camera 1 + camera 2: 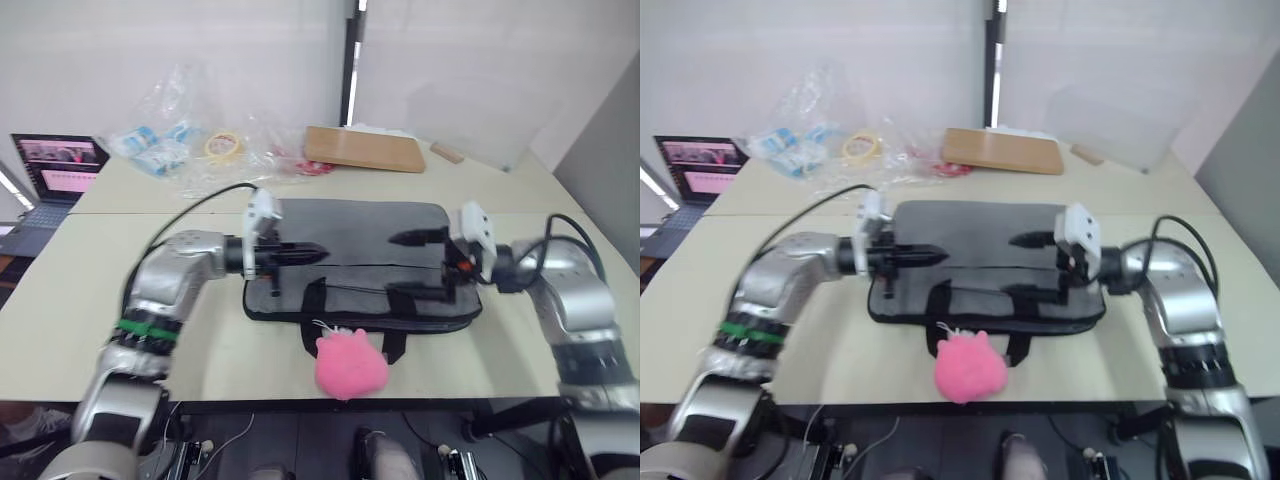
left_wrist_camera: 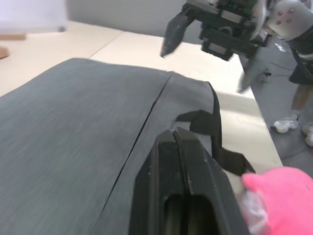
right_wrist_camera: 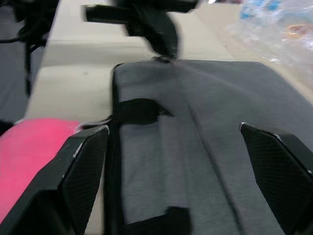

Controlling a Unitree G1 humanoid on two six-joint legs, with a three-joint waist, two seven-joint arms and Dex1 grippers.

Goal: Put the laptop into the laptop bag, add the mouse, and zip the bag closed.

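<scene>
You see the flat grey fabric laptop bag [image 1: 360, 262] in the centre of the frame, long axis running left to right. Your left gripper [image 1: 305, 253], fingers pressed together, hovers over its left end; your right gripper [image 1: 420, 265], fingers spread, over its right end.

I get even, soft room light from overhead, bright enough throughout, and the pale counter [image 1: 60, 290] throws no hard glare. Shadows are faint, just a thin dark edge under the laptop bag [image 1: 355, 245]. My head views look mildly soft, washed out towards the back wall. In the right wrist view the left gripper [image 3: 146, 22] smears with motion blur, and the pink ball [image 3: 29, 156] sits out of focus.
</scene>
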